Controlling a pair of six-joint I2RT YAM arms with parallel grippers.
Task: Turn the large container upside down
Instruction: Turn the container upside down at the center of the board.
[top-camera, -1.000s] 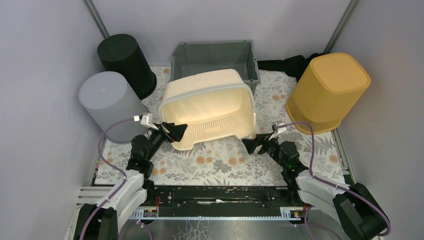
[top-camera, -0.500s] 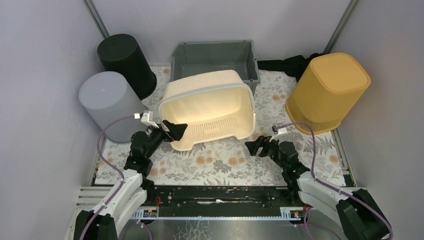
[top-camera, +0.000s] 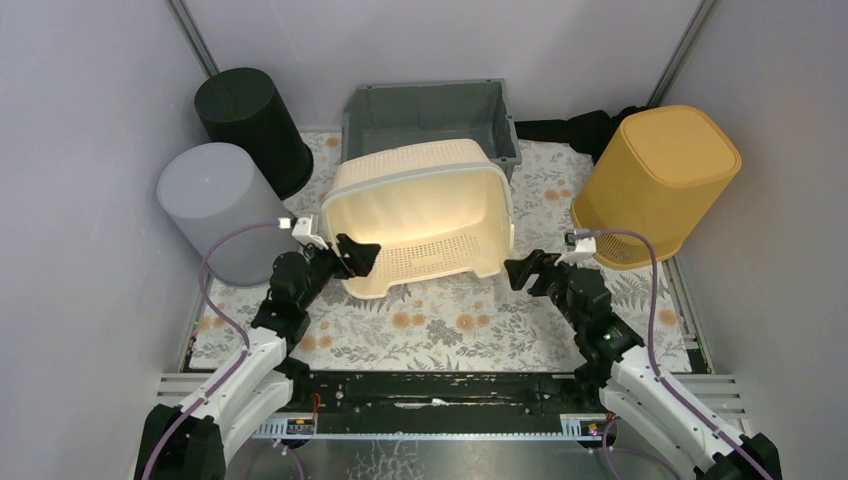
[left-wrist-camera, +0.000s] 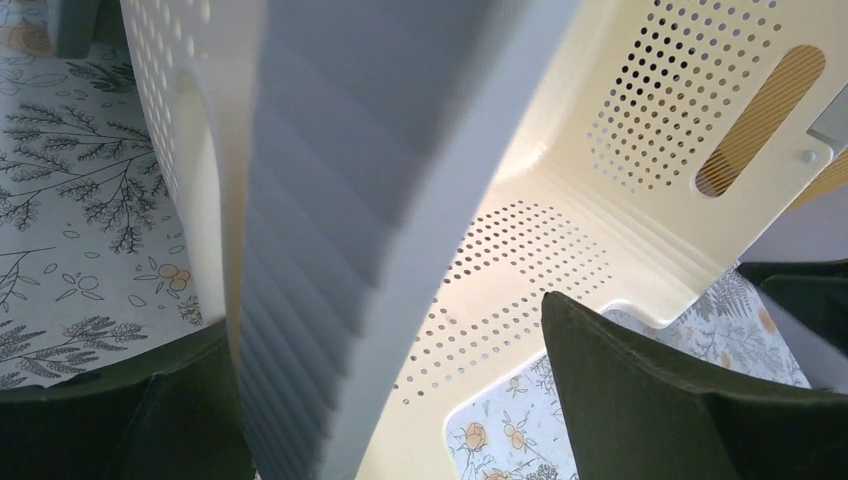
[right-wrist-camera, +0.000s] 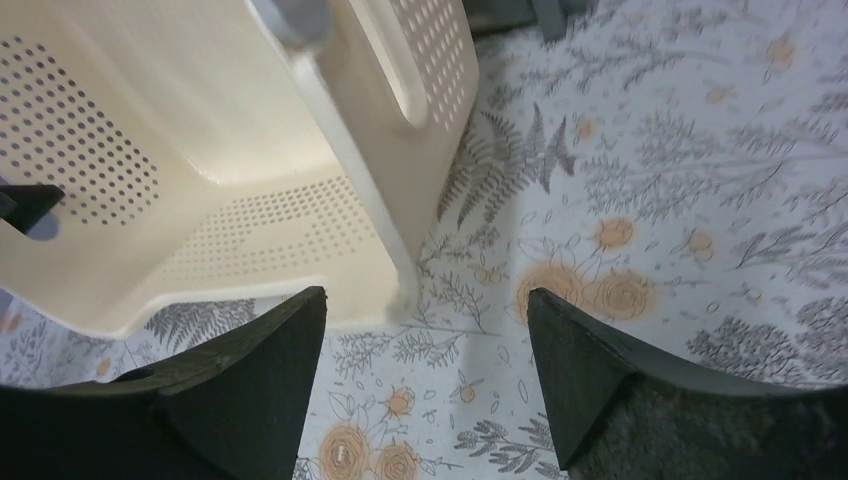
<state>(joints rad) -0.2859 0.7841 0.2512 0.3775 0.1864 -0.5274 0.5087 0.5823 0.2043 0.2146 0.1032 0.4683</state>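
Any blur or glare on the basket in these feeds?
Top external: sharp, but the inside of the cream laundry basket glows bright, near washed out. Left wrist: the basket rim sits close to the lens, a blurred grey band; the perforated wall beyond is crisp. Right wrist: mostly sharp, top edge soft.

Basket rim (left-wrist-camera: 330, 230) blurred, grey crate (top-camera: 425, 92) front hidden, poss. cloth (top-camera: 572, 128) behind bin (top-camera: 660, 175)

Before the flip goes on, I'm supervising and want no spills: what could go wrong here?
1. The left pincer straddles the rim of the cream basket with jaws open; pushing unclamped, the rim may slip out.
2. The right pincer is open beside the basket's lower corner, gripping nothing, so the basket could twist.
3. The grey crate sits close behind; the tipping basket may catch on it.
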